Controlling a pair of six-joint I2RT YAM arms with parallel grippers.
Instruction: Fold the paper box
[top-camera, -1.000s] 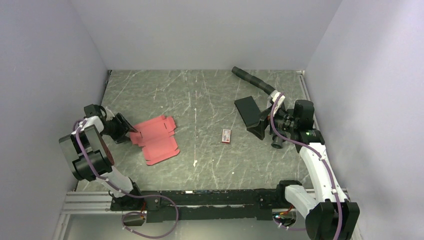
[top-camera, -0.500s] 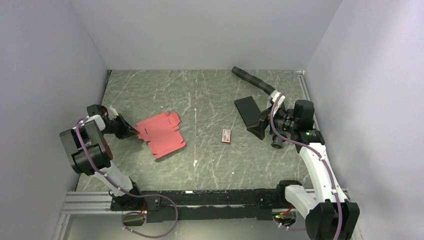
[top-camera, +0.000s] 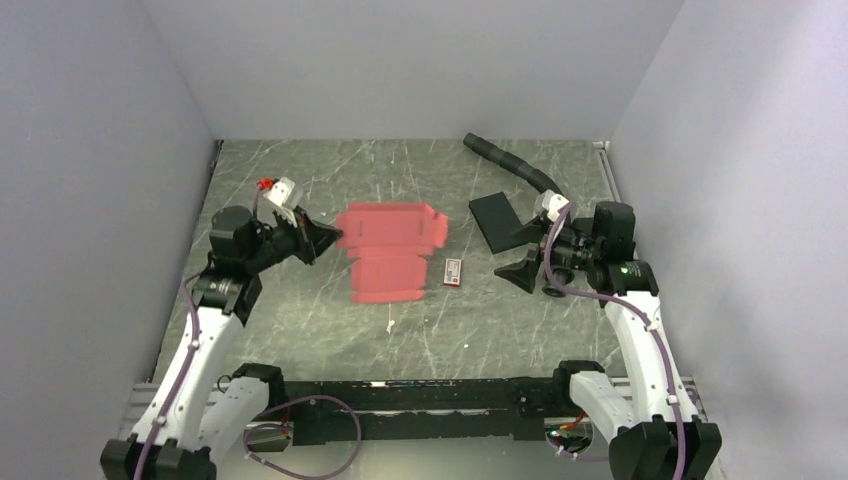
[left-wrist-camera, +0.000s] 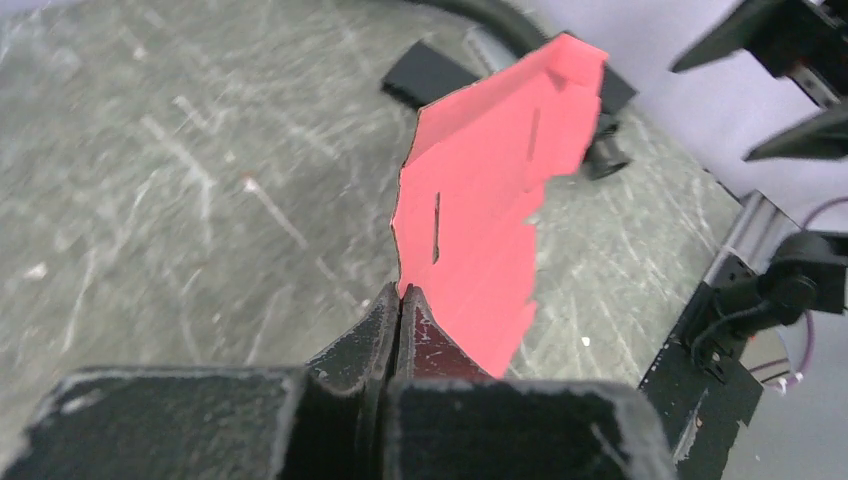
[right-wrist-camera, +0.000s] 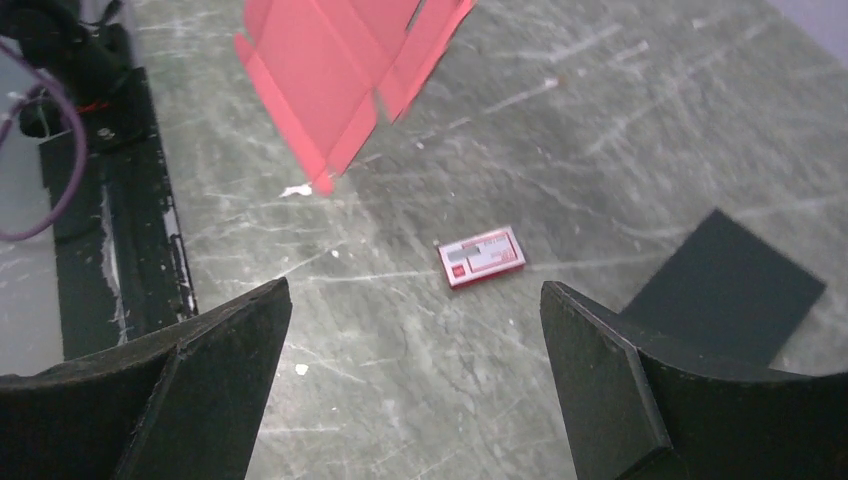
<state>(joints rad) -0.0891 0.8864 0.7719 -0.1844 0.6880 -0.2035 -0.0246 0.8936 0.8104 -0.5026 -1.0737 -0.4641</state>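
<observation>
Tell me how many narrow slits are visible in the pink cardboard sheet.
2. On the paper box, the lower slit lies close to the shut left hand; the upper slit lies nearer the far tip. The blurred top view may hide others.

A plain red-pink box (top-camera: 392, 252) against a dark grey-green table (top-camera: 330, 180) streaked with white, marble-like veins. A red-and-white card (top-camera: 454, 271). A matte black pad (top-camera: 497, 215) and black hose (top-camera: 505, 160). Pale lilac-grey walls (top-camera: 420, 70).
</observation>
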